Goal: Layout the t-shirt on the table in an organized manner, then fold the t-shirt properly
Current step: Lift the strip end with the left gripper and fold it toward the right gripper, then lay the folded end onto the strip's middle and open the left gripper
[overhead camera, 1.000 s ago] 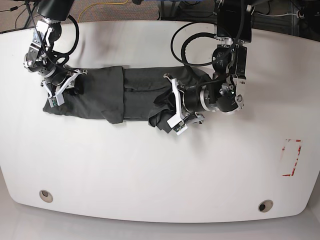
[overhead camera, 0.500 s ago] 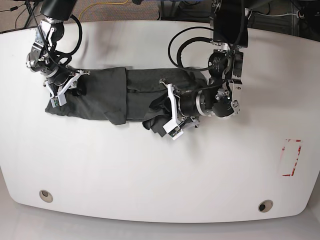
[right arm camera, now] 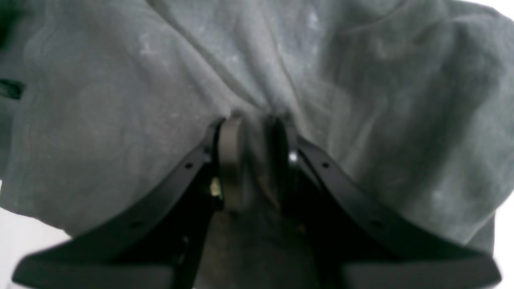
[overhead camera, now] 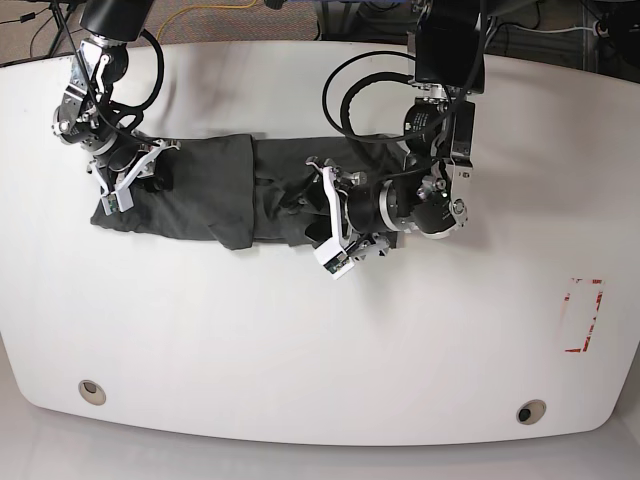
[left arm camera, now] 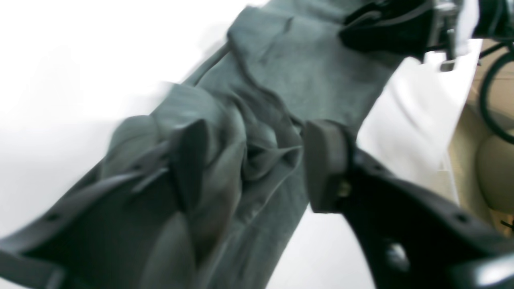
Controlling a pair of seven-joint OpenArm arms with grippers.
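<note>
Across the white table [overhead camera: 320, 350], rumpled dark t-shirt [overhead camera: 205, 190], left claw [left arm camera: 257, 160] spread above it, right claw [right arm camera: 259, 160] pinching its fabric.

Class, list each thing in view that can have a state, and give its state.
T-shirt: partly folded, wrinkled, lying on the table.
Left end effector: open, over the t-shirt.
Right end effector: at the t-shirt; grip unclear.
Table: upright, bearing the t-shirt.

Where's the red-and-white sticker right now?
In the base view, the sticker is on the table's right side, above the right grommet hole.
</note>
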